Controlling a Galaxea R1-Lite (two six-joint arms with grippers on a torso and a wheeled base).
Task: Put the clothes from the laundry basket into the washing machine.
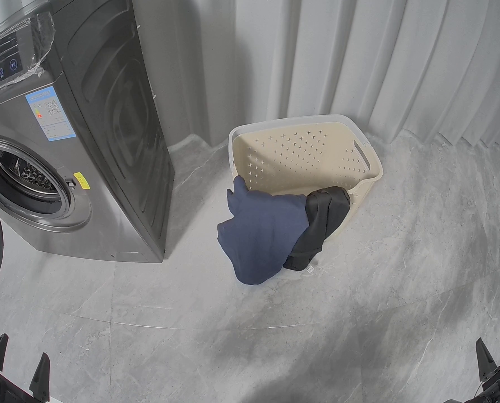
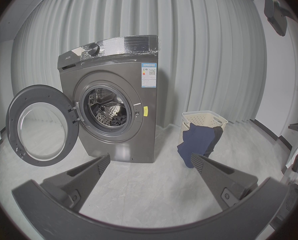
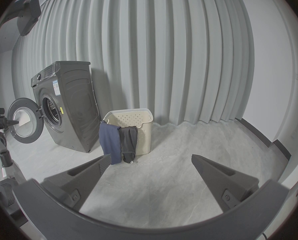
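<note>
A cream laundry basket (image 1: 308, 141) stands on the floor by the curtain, also seen as the basket (image 2: 204, 119) and the basket (image 3: 132, 119). A blue garment (image 1: 261, 233) and a black garment (image 1: 321, 219) hang over its front rim. The grey washing machine (image 1: 93, 113) stands to the left with its round door (image 2: 40, 125) swung open; some dark cloth lies in the drum (image 2: 110, 112). My left gripper (image 1: 19, 365) sits open at the lower left, far from the basket. My right gripper (image 1: 499, 342) sits open at the lower right, holding nothing.
Pale curtains (image 1: 345, 46) run along the back wall. Grey marble-look floor (image 1: 233, 331) lies open between me, the basket and the machine. A dark baseboard (image 3: 262, 137) runs along the right-hand wall.
</note>
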